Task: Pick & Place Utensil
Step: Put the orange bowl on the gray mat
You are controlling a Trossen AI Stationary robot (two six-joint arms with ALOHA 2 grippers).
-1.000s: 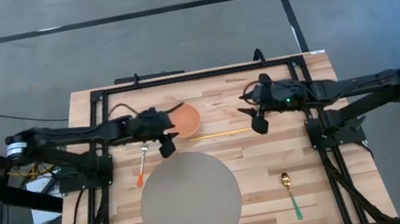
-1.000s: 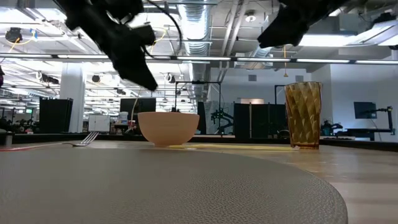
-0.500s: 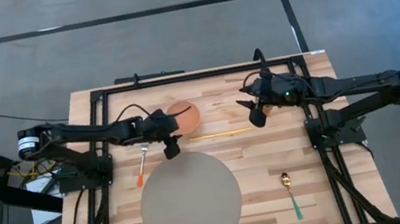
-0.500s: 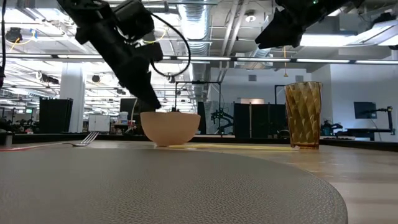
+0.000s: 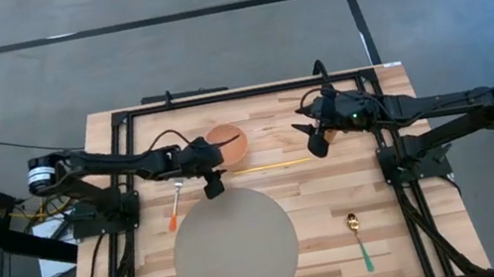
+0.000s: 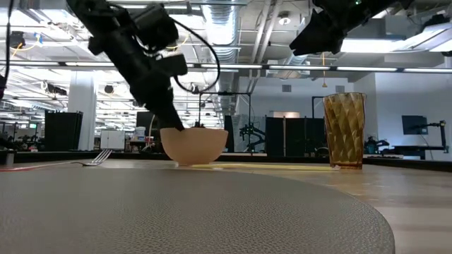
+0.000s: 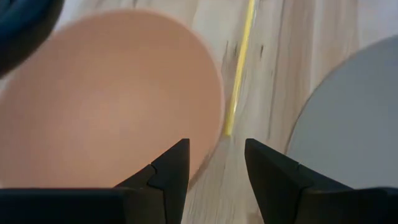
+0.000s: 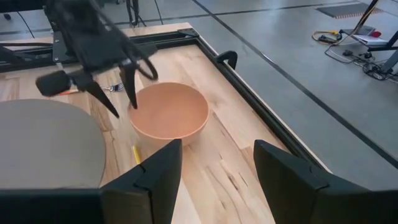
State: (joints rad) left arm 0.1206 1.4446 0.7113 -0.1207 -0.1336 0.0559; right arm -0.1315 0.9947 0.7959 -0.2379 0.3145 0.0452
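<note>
A thin yellow stick (image 5: 272,165) lies flat on the wood between the orange bowl (image 5: 227,145) and the round grey mat (image 5: 236,251). A fork with an orange handle (image 5: 175,206) lies left of the mat. A green-handled spoon (image 5: 357,239) lies to its right. My left gripper (image 5: 213,183) is open and hangs low at the bowl's near side. In its wrist view (image 7: 214,171) the bowl (image 7: 106,99) is beside one finger and the stick's end (image 7: 229,127) just ahead. My right gripper (image 5: 317,146) is open and raised over the stick's right end.
An amber ribbed tumbler (image 6: 345,130) stands on the table's right part, below my right arm. A black frame (image 5: 220,96) runs along the far edge and both sides. Bare wood (image 5: 396,244) lies right of the mat around the spoon.
My left gripper has come down toward the bowl's near side and shifted slightly toward the table's right, staying open. My right gripper has drawn back a little toward the far edge, then held still. The bowl has shifted slightly to the right; no other object has moved.
</note>
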